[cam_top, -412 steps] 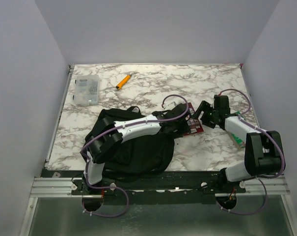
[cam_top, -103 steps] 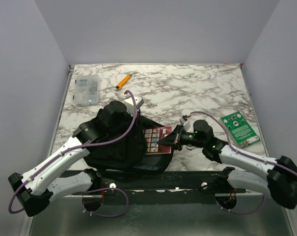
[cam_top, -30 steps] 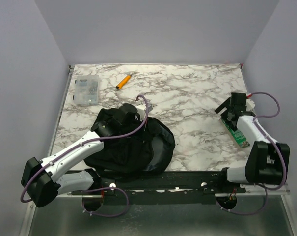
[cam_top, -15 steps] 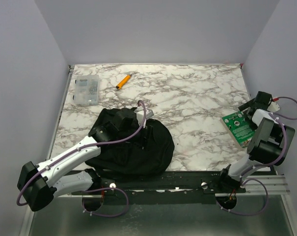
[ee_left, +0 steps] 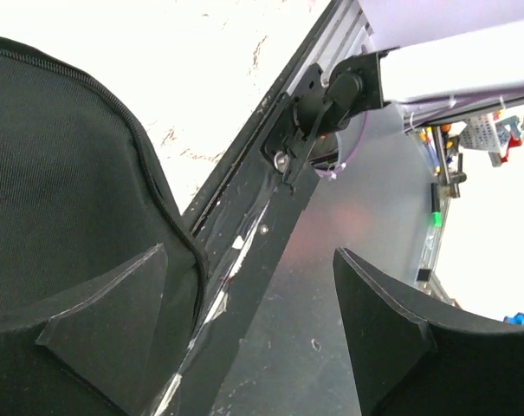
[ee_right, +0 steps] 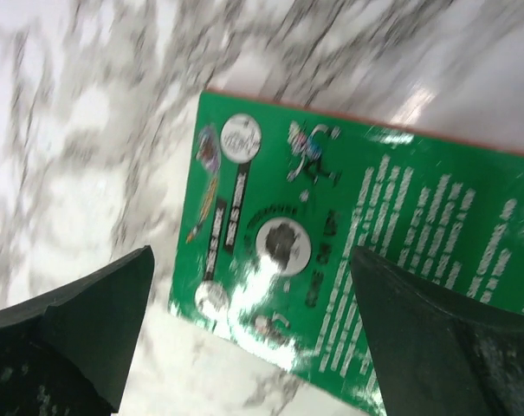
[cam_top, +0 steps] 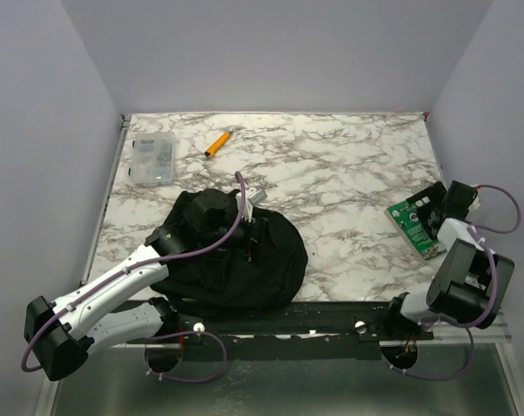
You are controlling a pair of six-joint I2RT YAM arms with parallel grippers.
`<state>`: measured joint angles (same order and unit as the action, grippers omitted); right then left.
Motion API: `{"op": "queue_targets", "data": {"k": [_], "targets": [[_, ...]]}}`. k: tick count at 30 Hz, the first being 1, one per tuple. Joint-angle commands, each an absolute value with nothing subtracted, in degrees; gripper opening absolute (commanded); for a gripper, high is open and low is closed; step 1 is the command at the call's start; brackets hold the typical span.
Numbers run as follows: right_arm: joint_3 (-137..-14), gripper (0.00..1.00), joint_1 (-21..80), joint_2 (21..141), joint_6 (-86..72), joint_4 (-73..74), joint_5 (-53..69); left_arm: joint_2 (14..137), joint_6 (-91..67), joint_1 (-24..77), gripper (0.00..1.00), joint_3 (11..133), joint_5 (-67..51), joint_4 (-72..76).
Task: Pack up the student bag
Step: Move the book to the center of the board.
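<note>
Open and empty like the left gripper (ee_left: 249, 251), the right gripper (ee_right: 251, 256) risks skidding the green book (ee_right: 400, 199) off the table (cam_top: 331, 173) rather than pinching it.

The left arm (cam_top: 114, 286) swings from its base out to an elbow low at the far left. From there its white forearm reaches up and to the right, and the left end effector (ee_left: 251, 260) is angled downward with its two fingers spread wide apart. The right arm (cam_top: 459, 277) is folded tightly above its base, and the right end effector (ee_right: 251, 260) faces down with its fingers parted just as wide.
</note>
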<state>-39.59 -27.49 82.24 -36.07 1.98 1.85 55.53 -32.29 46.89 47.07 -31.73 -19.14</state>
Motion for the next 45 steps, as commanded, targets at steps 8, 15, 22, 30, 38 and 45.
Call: {"op": "queue_targets", "data": {"k": [8,15,22,30,38,45], "targets": [[-24.7,1.00,-5.9,63.5,-50.4,10.3,23.9,66.2,-44.0,49.2,0.76,52.5,-30.0,-8.2],[-30.8,1.00,-1.9,59.8,-43.6,19.3,13.5,79.5,-48.7,55.5,0.74,61.1,-21.9,-8.3],[-40.6,1.00,-5.3,66.6,-38.1,22.5,-7.9,90.6,-52.2,58.5,0.71,70.6,-21.7,-8.3],[-47.2,1.00,-28.6,88.2,-35.6,14.6,-1.8,88.6,-50.9,61.0,0.76,68.1,-21.2,-8.4],[-37.9,1.00,-30.0,87.8,-37.8,10.1,7.2,87.6,-50.3,61.2,0.77,64.6,-18.6,-8.4],[-27.1,1.00,-28.6,73.3,-38.1,13.4,16.7,92.4,-52.4,60.5,0.76,68.9,-17.5,-7.8]]}}
